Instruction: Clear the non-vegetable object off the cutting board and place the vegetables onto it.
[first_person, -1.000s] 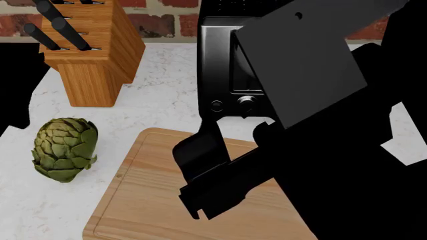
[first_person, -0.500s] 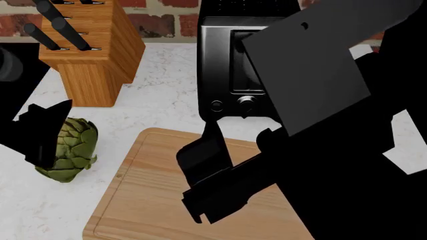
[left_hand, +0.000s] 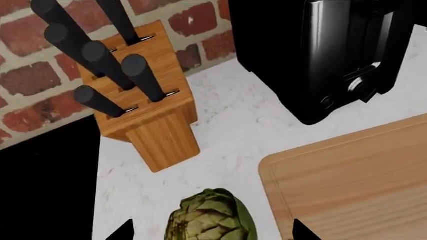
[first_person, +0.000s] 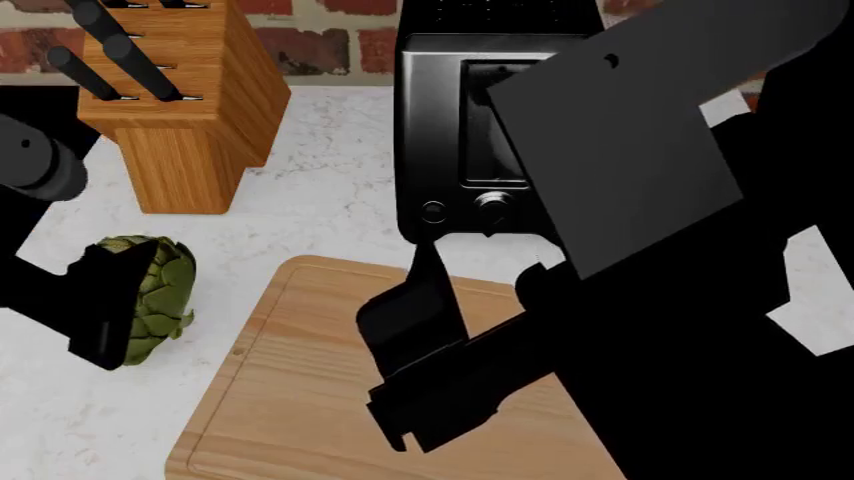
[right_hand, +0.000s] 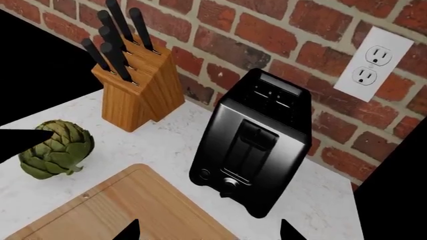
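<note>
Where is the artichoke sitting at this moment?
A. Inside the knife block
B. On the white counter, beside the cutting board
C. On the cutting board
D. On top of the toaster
B. The artichoke rests on the marble counter, clear of the cutting board, with the knife block behind it.

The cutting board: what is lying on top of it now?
The visible part of the cutting board is bare wood. The right gripper and its arm cover the rest, so anything there is hidden.

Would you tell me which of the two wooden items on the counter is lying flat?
The cutting board lies flat, in front of the toaster. The knife block stands upright by the brick wall, with black knife handles sticking out.
</note>
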